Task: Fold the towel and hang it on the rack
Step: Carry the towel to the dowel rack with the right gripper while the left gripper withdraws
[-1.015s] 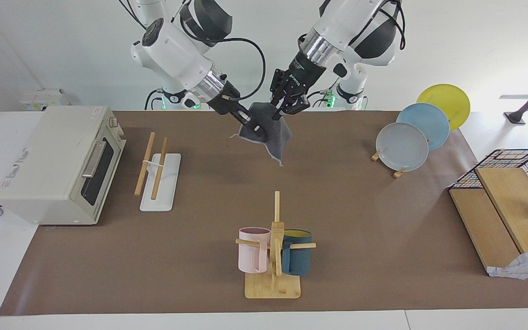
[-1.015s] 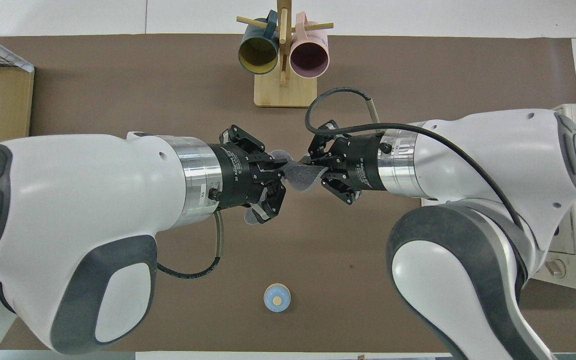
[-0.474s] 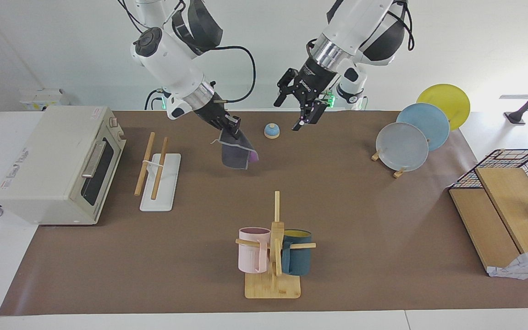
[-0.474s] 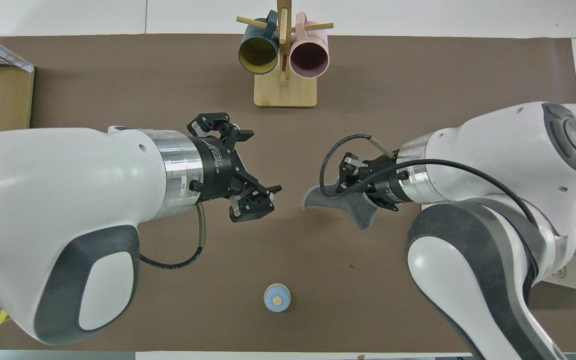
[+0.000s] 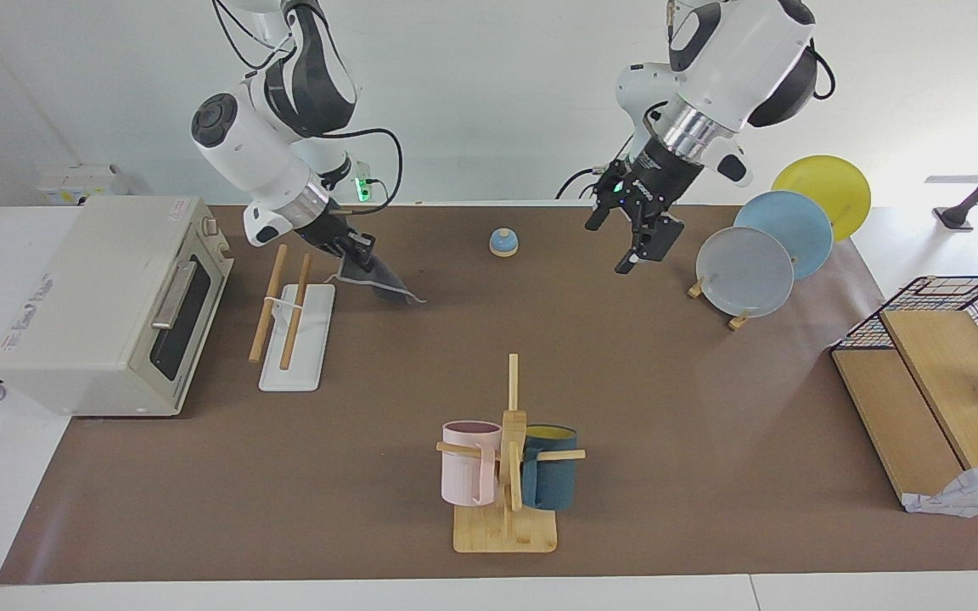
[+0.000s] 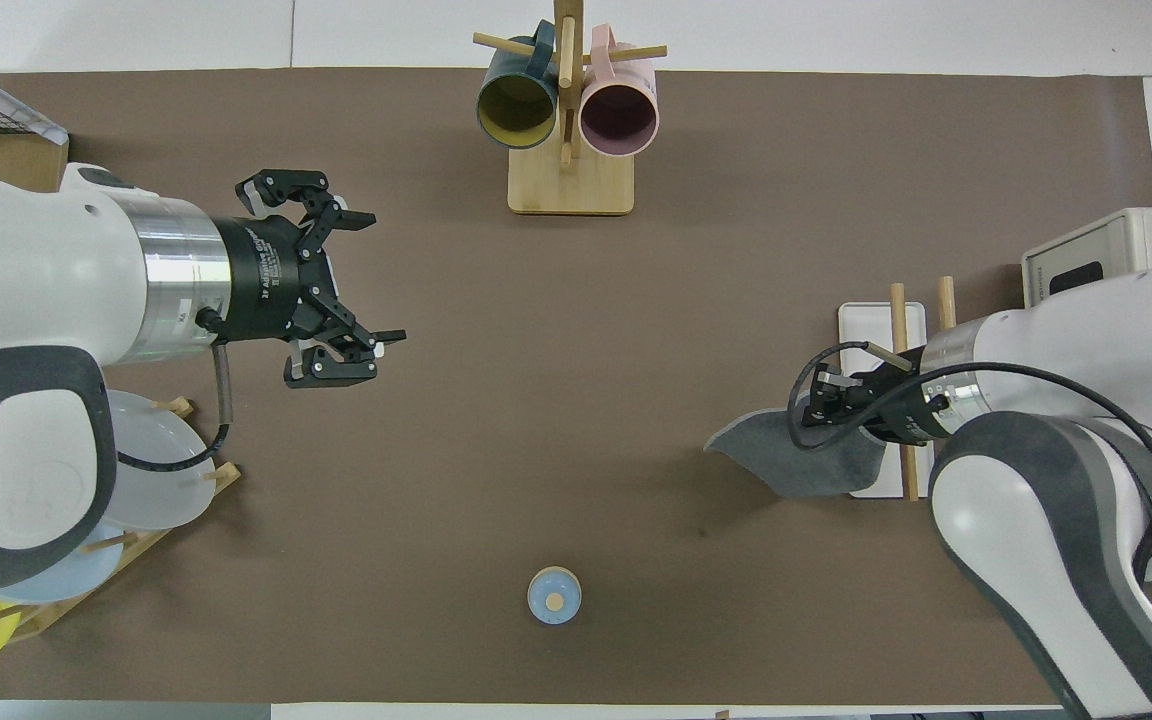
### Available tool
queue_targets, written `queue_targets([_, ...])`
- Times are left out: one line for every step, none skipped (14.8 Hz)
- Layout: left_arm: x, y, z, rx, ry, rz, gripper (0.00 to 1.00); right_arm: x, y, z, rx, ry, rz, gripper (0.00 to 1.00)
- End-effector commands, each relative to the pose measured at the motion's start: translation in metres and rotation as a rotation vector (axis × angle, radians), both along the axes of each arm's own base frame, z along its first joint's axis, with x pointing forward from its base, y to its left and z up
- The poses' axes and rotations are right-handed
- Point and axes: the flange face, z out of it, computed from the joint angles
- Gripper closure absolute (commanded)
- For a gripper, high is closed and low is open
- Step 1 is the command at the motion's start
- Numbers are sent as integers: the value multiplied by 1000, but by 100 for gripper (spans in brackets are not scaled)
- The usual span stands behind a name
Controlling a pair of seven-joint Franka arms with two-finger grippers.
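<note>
Cloth is the whole matter here: the towel is small, soft and light, and it hangs limp from the right claw, grey face outward in both views. That claw is pinched shut on one bunched edge, and the rest droops below and to the side of it, toward the middle of the tabletop. A cloth like this will likely swing and unfold as it is carried, so a firm pinch near the hem, where it is doubled, seems the safest hold; a grip on a single layer could let the fold slip open.

The rack stands just beside the right claw, toward the toaster oven, its two wooden rods raised over a white base. From above, the towel's edge overlaps the base; whether it touches the rack I cannot tell. The thin rods could let smooth cloth slide off unless it drapes evenly on both sides.

The left claw hangs with its fingers spread wide and empty, over bare brown mat near the plate stand, still moving back toward its own side. Room around the right claw is fair: the oven is close to the rack, while the small blue bell and the mug tree stand well apart.
</note>
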Motion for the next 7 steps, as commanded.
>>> queue_targets([-9, 39, -3, 64, -37, -193, 0, -14, -23, -1, -78, -3, 94, 100])
queue_targets([-6, 52, -5, 78, -54, -262, 0, -15, -30, -2, -135, 7, 155, 100])
queue_targets([-4, 64, -6, 92, -73, -321, 0, -16, -38, -1, -183, 11, 192, 100])
queue_targets([-2, 76, -7, 104, -88, -371, 0, -15, -52, -1, -211, 11, 209, 100])
queue_targets([-1, 87, -9, 126, -106, -436, 0, -14, -68, 1, -216, 4, 245, 100])
queue_targets([-1, 92, -9, 165, -127, -524, 0, -12, -84, 5, -229, -12, 290, 100])
queue_targets([-2, 96, -11, 202, -147, -611, 0, -9, -100, 10, -249, -25, 316, 100])
